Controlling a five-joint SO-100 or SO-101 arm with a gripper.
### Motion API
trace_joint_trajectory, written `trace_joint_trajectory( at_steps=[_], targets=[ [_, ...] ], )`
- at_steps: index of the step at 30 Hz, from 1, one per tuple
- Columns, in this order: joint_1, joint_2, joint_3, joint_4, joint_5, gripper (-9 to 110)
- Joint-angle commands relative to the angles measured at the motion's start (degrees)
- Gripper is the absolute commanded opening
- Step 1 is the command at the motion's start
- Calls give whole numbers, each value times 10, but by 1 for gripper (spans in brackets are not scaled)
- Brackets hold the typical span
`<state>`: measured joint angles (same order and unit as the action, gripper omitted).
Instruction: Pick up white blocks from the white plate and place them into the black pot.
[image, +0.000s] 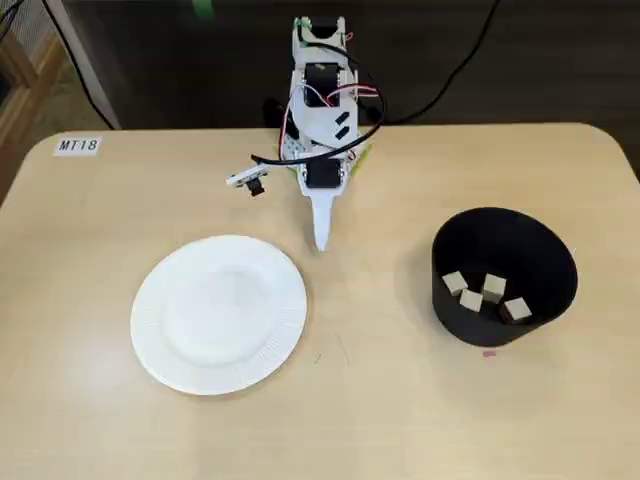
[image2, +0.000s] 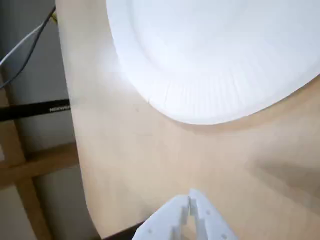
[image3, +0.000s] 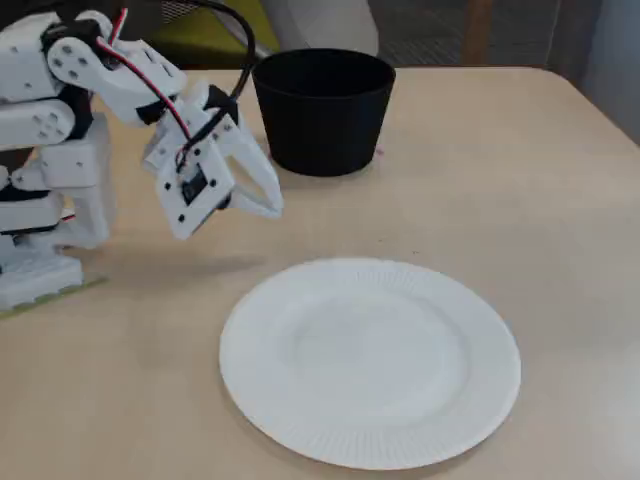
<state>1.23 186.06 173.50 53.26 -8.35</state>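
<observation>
I am seeing four white blocks (image: 486, 295) lying inside the black pot (image: 452, 295) at frame right; the white plate (image: 150, 330) is sitting bare; jaws (image: 321, 240) pressed together, holding nothing.

So the white plate (image: 218, 314) is a round paper one with a ribbed rim, lying flat and totally bare, just off to the lower left of the gripper (image: 321, 243) tip in the fixed view from above; the wrist view shows its rim (image2: 210, 100) right ahead of the closed fingers. The black pot (image: 503, 275) stands upright, matte and tall-walled, further out to the right of the gripper in that same view. Four white blocks (image: 486, 296), little cream cubes, sit huddled on the pot's floor.
</observation>
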Motion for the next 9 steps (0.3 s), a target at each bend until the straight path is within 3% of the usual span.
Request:
trace_joint_trajectory(
  at_steps=[1, 9],
  targets=[
    [2, 4, -3, -11, 1, -2],
    [0, 4, -3, -11, -2, -2]
  ],
)
